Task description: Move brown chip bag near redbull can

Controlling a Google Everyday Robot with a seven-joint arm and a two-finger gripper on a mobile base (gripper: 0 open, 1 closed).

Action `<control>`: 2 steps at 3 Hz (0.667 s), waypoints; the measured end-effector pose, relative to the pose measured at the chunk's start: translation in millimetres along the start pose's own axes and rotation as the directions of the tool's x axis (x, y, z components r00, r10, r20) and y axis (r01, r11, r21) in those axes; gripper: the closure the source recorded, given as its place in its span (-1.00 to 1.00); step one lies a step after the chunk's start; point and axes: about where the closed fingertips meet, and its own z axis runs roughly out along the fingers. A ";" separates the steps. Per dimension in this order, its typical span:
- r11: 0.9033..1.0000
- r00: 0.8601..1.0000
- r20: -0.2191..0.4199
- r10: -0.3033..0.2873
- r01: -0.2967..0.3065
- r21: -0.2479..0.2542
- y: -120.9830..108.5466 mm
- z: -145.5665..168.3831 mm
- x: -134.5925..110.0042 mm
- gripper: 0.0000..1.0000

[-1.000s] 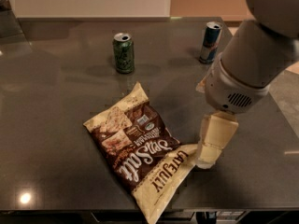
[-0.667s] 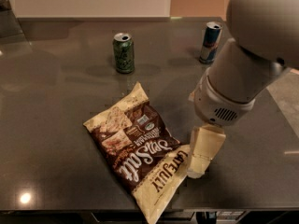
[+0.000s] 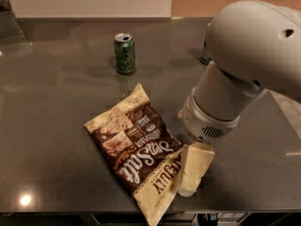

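Wht bulbous arm (image 3: 254, 46), cream gripper (image 3: 189, 185) btm-centre

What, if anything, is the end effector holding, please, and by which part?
Cannot be told: the end effector sits at the brown chip bag's lower cream end.

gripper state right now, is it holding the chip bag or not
Gripper: cannot be told whether open, closed or holding; it is down at the lower right edge of the brown chip bag.

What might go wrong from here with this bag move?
1. The gripper sits at the thin lower-right edge of the brown chip bag; a hold there may slip.
2. The arm hides nearly all of the redbull can, so it might get knocked over.
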 end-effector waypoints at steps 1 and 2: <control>1.000 1.000 -0.009 -0.002 0.002 -0.012 1.0 9.7 -1.8 -0.63; 1.000 1.000 -0.004 0.004 -0.004 -0.001 -1.1 5.0 -2.7 -0.19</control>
